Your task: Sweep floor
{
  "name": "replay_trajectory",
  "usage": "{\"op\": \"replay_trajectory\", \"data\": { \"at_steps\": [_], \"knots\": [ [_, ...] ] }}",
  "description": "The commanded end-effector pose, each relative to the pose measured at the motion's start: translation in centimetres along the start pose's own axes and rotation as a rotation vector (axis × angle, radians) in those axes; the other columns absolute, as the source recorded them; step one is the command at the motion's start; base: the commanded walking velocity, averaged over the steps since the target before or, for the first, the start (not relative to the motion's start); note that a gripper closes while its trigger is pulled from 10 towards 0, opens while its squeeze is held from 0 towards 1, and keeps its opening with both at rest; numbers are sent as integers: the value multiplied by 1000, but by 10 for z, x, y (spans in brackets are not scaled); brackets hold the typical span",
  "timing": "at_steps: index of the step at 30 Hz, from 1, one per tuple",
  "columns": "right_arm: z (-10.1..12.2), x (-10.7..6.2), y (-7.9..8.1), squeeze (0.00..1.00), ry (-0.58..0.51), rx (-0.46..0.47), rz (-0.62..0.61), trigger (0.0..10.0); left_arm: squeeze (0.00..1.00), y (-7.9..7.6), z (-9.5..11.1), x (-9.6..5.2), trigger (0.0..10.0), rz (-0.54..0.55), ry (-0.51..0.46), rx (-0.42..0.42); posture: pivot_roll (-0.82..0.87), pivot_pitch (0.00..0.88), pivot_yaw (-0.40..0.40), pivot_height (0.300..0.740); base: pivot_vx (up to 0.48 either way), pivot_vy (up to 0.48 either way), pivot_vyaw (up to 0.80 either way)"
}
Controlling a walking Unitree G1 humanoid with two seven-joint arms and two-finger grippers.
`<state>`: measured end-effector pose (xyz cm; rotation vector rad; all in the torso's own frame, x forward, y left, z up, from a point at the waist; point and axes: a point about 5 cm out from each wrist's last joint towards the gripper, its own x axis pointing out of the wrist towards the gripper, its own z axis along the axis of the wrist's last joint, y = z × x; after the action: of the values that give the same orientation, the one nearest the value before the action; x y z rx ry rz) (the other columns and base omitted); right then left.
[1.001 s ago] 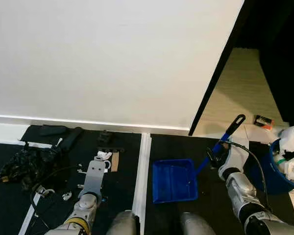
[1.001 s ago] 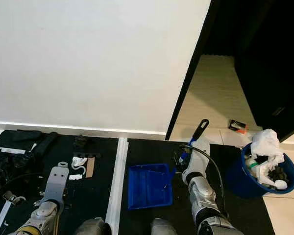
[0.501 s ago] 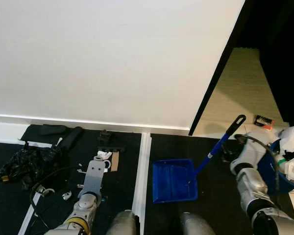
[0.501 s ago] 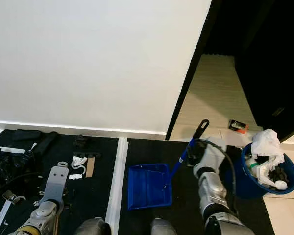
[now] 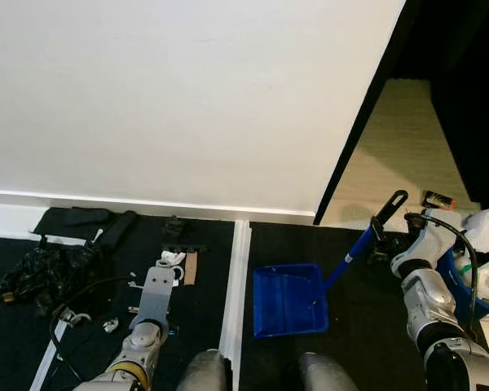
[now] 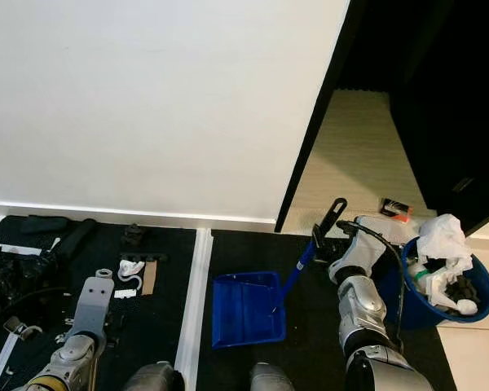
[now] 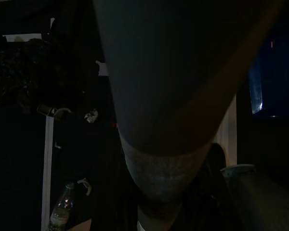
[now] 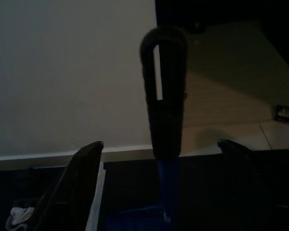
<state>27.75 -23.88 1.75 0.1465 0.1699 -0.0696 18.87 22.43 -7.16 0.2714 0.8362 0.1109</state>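
Left eye view: the blue dustpan [image 5: 288,300] sits on the black floor mat [image 5: 350,326], its handle [image 5: 373,228] slanting up toward the doorway. The right arm reaches forward, its right gripper [image 5: 389,241] level with the handle's black grip.

Right eye view: the left arm hangs low, left gripper [image 6: 94,300] over the mat; I cannot tell its fingers' state.

Right wrist view: the fingers [image 8: 79,173] stand wide apart, the handle between them, ungrasped.
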Motion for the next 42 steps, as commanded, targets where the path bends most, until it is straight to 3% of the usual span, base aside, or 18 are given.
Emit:
{"op": "replay_trajectory", "data": {
  "at_steps": [1,9,10,12,13,18,28,42],
  "knots": [
    [6,2,-3,1000,-25,-16,-5,10000,0,9,-5,-1,10000,24,18,26,93,33,-37,740,0,0,0],
    [13,8,-8,1000,-4,-78,-34,10000,0,15,-2,0,10000,49,1,8,106,58,-37,740,0,0,0],
    [17,10,-11,467,-1,-116,-51,10000,0,21,0,0,10000,68,-15,-9,111,79,-37,740,0,0,0],
    [18,10,-12,467,-2,-124,-53,10000,0,23,1,0,10000,72,-18,-12,114,88,-37,740,0,0,0],
    [20,11,-13,0,-5,-123,-55,10000,0,25,2,0,10000,74,-29,-11,118,114,-38,740,0,0,0],
    [32,16,-20,0,-12,-149,-56,10000,0,37,12,-1,10000,110,-114,-23,125,176,-57,740,0,0,0],
    [54,28,-22,0,-31,-199,-40,10000,0,43,24,-6,10000,180,-250,-59,146,233,-80,740,0,0,0],
    [53,37,6,0,-44,-168,79,10000,0,37,43,-15,10000,192,-351,-71,177,240,-73,740,0,0,0]
  ]
}}
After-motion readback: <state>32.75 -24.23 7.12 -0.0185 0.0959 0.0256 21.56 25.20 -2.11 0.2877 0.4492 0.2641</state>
